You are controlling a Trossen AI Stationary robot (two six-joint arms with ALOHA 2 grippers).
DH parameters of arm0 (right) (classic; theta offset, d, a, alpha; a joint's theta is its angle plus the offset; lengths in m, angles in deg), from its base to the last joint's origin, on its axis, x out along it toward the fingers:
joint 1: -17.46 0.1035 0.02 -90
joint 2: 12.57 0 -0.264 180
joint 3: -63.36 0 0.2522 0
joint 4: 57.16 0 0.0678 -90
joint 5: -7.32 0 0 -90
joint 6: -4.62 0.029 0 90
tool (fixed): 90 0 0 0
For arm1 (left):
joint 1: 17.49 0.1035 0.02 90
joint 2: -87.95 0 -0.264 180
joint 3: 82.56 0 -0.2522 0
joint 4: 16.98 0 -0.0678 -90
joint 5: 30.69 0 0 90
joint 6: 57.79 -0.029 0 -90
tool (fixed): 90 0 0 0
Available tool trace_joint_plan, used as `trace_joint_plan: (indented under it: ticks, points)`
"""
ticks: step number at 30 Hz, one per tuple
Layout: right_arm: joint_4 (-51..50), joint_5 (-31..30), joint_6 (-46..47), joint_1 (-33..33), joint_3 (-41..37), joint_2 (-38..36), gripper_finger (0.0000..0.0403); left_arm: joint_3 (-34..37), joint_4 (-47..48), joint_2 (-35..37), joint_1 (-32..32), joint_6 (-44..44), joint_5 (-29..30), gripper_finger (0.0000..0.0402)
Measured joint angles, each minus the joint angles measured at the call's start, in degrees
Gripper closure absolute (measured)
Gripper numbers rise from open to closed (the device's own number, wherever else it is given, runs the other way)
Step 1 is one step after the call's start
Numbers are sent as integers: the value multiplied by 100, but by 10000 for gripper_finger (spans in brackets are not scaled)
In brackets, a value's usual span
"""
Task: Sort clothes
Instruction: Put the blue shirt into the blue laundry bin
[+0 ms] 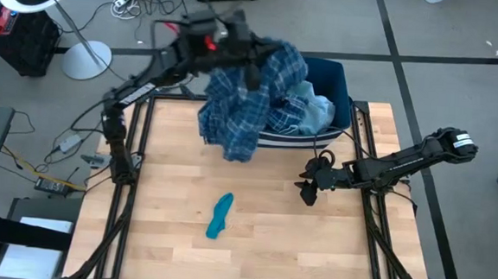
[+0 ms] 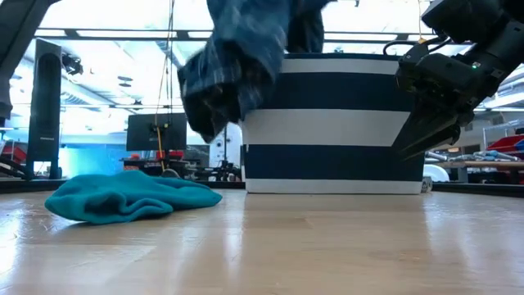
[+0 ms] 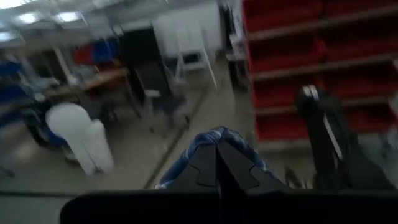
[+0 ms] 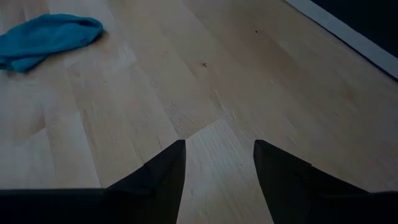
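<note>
Teal sock (image 1: 220,216) lies alone on wooden table (image 1: 268,244).

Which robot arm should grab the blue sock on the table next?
Probably the right. The right gripper hangs open and empty above the table, with the sock in its wrist view. The left gripper is busy: shut on the plaid shirt, held over the bin.

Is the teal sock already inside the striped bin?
No, the teal sock lies flat on the wooden table, apart from the bin at the table's far edge.
</note>
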Motion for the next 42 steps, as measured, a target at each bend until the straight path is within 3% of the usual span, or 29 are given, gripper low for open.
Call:
trace_joint_plan:
  ticks: [10,16,27,36,42]
  points:
    - [6,0,-7,0,0,0,212,50,2215,-666,106,-124,6,401]
    - [8,0,-7,0,0,0,212,50,2818,-1269,107,-173,94,401]
    - [26,0,-7,0,0,0,212,50,1906,-2672,61,214,71,401]
    - [29,0,-60,0,0,0,212,40,1633,-3264,59,571,27,400]
    - [42,0,-61,0,0,0,212,48,1460,-3262,52,588,-87,349]
